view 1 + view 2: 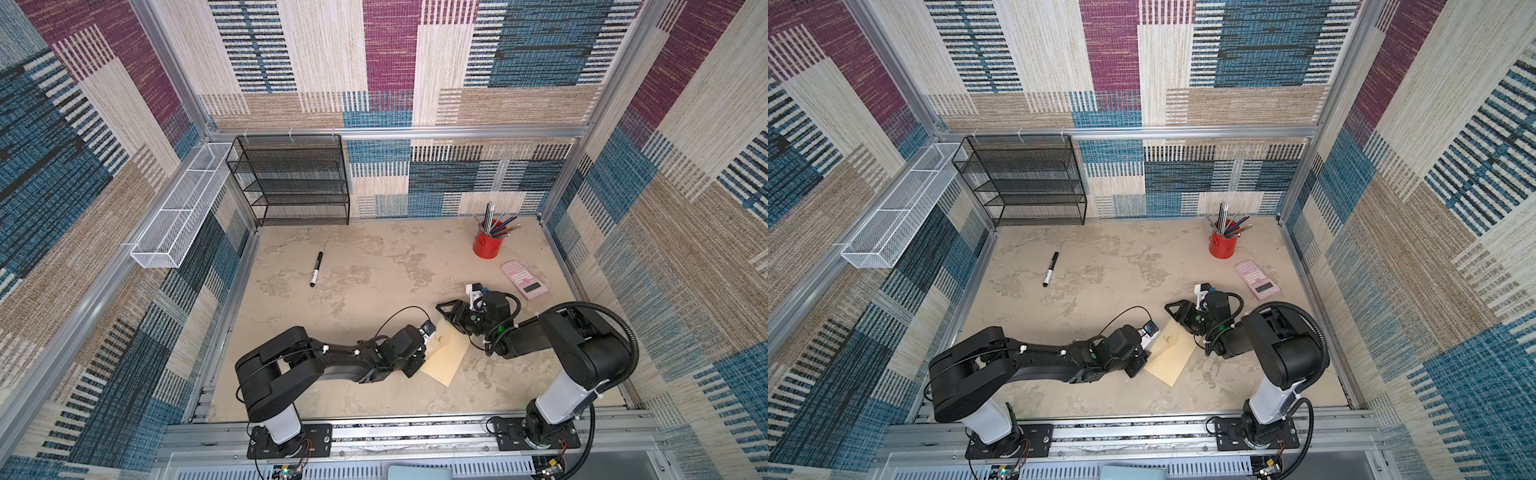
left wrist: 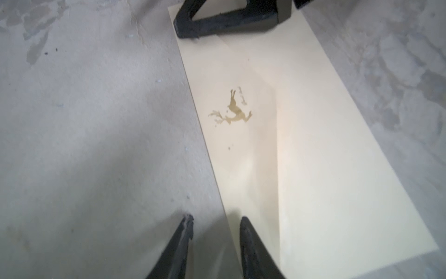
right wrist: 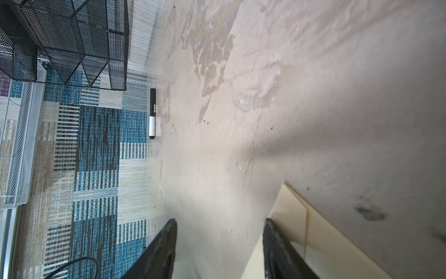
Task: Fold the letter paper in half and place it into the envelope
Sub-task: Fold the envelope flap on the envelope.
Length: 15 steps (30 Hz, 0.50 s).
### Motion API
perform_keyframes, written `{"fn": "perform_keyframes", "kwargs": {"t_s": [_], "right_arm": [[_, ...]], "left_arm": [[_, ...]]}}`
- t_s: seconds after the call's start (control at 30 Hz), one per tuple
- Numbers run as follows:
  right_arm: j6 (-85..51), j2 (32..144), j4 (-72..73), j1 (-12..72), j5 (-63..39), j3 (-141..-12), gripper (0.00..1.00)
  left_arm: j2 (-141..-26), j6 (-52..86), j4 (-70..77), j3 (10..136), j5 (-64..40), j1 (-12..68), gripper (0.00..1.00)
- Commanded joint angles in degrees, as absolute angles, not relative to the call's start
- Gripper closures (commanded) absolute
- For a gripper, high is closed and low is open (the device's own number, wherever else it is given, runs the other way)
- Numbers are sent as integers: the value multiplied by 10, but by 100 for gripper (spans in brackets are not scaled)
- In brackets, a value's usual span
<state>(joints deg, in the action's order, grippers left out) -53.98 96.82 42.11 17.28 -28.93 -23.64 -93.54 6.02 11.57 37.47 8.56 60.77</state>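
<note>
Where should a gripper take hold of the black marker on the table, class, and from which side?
Mid-barrel, from straight above, jaws across its narrow width. The black marker lies flat and alone on the table, so both long sides are free; a middle grip should keep it level.

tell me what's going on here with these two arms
A tan paper envelope lies flat on the mottled beige table between the robot's two grippers. The left gripper is open, its jaws straddling one long edge of the envelope. The right gripper, also open, seems to rest one finger on one end of the envelope. The blue-bordered letter paper is not in view; whether it is already inside cannot be told.
</note>
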Motion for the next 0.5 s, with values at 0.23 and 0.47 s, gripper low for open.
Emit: {"fn": "perform_keyframes", "kwargs": {"t_s": [0.23, 0.47], "right_arm": [[-497, 933, 323, 173, -248, -292, 40], [-365, 835, 221, 171, -221, -393, 33]], "left_arm": [[-640, 26, 69, 284, 239, 595, 58], [-430, -49, 74, 224, 366, 484, 53]]}}
